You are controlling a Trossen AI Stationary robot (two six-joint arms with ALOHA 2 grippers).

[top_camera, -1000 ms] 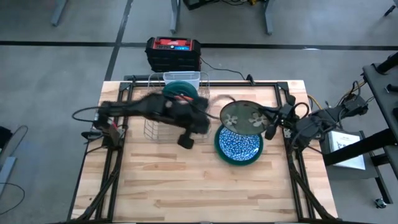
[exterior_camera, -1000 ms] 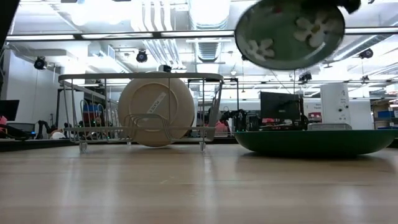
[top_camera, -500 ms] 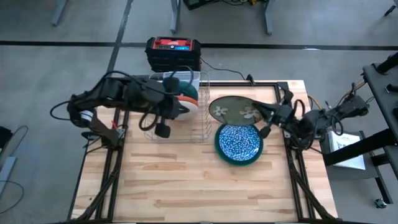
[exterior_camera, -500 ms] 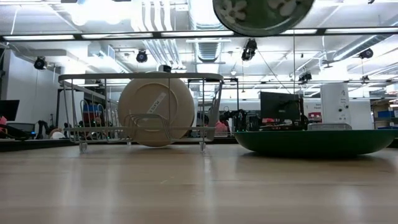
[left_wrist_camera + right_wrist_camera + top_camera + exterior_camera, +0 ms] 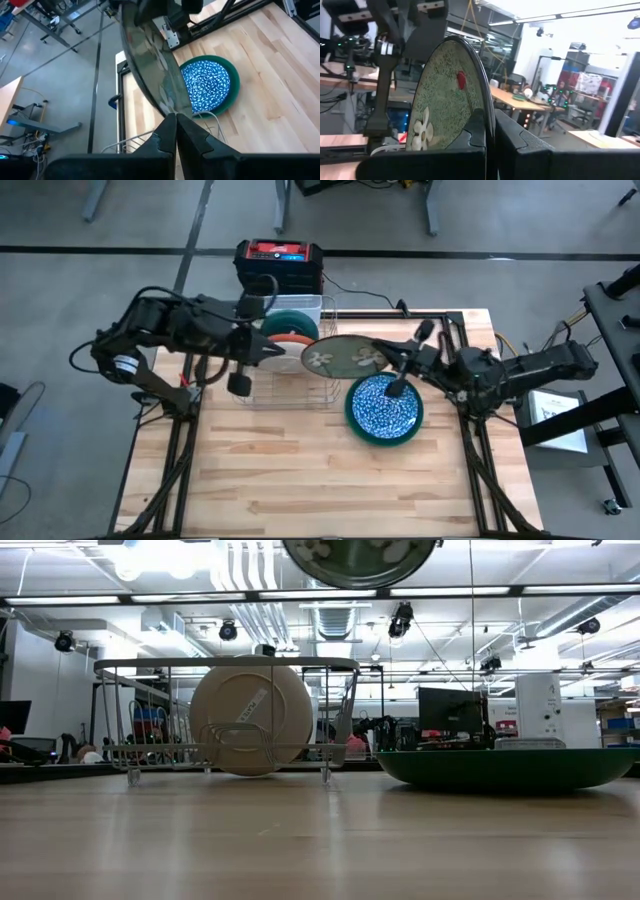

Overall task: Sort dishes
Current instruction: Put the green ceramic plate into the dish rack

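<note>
A dark green plate with pale flowers (image 5: 342,356) hangs high over the table between the wire rack (image 5: 285,375) and a blue-and-white speckled dish (image 5: 383,408) that rests in a dark green plate (image 5: 510,768). My right gripper (image 5: 388,361) is shut on the flowered plate. My left gripper (image 5: 294,352) is shut, with its tips (image 5: 175,116) a little short of the plate's rack-side rim. In the rack stand a teal dish and an orange dish (image 5: 292,330). A cream plate (image 5: 250,720) stands there on edge. My right gripper pinches the flowered plate's rim (image 5: 489,112) on its right side between the two fingers, coming about level from the table's right. The plate is lifted clear and tilted, its patterned face up and toward the near edge. My left gripper's shut tips are a little short of the opposite rim (image 5: 172,111); they do not touch it.
A red-and-black box (image 5: 279,265) sits just past the table's far edge, behind the rack. Dark frame rails run along both table sides. The near half of the wooden table (image 5: 300,470) is bare wood.
My right gripper has carried the flowered plate toward the table's left, from over the speckled dish to beside the rack, and has turned at the wrist. My left gripper has drawn back from over the rack toward the left and far edges and has risen.
</note>
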